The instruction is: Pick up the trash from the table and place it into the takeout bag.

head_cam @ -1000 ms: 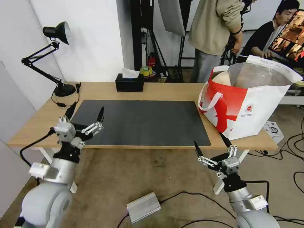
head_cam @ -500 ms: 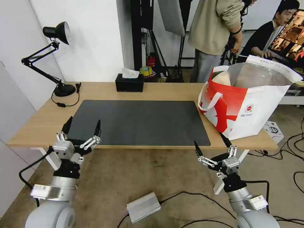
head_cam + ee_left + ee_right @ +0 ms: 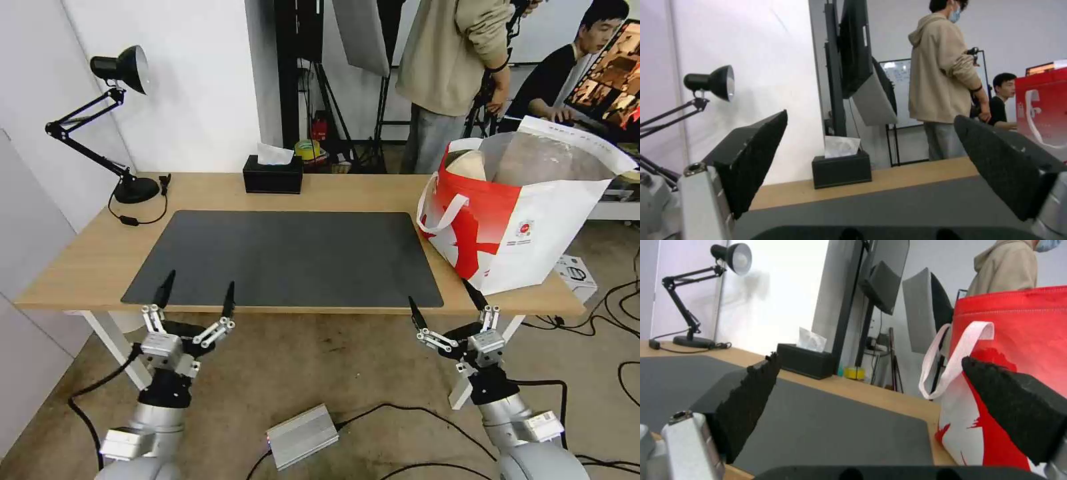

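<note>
Head view: the takeout bag (image 3: 527, 220) stands upright at the right end of the worktop (image 3: 80, 267), just right of the dark mat (image 3: 293, 257), with a beige pulp bowl (image 3: 467, 163) visible inside its foil-lined mouth. The left gripper (image 3: 196, 300) hangs at the near edge of the worktop, left of centre, jaws spread wide and holding nothing. The right gripper (image 3: 445, 308) hangs at the near edge just below the bag, jaws likewise wide apart and unloaded. A black tissue box (image 3: 272, 175) sits at the far edge.
</note>
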Controlling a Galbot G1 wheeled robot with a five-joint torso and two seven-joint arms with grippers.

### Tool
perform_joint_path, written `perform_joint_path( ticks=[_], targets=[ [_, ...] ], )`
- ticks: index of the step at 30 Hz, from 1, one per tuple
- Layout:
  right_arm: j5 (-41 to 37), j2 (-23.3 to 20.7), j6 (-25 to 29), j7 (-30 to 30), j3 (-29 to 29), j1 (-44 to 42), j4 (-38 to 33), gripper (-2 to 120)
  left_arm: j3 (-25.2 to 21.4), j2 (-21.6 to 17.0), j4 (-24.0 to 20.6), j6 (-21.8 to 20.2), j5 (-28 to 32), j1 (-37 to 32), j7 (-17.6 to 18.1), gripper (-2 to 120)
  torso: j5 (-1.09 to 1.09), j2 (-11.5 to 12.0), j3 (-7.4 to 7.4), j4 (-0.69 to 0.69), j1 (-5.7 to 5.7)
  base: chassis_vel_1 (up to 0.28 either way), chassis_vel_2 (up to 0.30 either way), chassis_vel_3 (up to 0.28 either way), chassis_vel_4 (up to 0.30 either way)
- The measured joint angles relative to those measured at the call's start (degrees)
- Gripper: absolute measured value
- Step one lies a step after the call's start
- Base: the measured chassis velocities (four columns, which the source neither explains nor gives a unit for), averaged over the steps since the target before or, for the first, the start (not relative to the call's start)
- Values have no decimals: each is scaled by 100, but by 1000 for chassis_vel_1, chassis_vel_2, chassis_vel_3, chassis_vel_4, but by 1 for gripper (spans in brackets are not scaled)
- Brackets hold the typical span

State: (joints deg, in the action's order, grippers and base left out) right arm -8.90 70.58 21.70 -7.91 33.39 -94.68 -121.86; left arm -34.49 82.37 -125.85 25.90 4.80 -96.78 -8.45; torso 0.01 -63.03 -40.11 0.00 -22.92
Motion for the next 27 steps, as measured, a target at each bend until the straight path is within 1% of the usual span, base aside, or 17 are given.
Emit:
perform_joint_path(
  ticks=[5,18,24,27],
  targets=[
    [0,0,0,0,0,0,0,100,28,-4,81,154,-54,9,10,100,0,0,0,0,0,0,0,0,0],
    [0,0,0,0,0,0,0,100,50,16,207,280,-108,-14,59,100,-1,0,0,0,0,0,0,0,0],
    [0,0,0,0,0,0,0,100,76,14,354,361,-245,3,203,100,-1,0,0,0,0,0,0,0,0],
    [0,0,0,0,0,0,0,100,77,12,362,364,-257,3,214,100,-1,0,0,0,0,0,0,0,0]
  ],
)
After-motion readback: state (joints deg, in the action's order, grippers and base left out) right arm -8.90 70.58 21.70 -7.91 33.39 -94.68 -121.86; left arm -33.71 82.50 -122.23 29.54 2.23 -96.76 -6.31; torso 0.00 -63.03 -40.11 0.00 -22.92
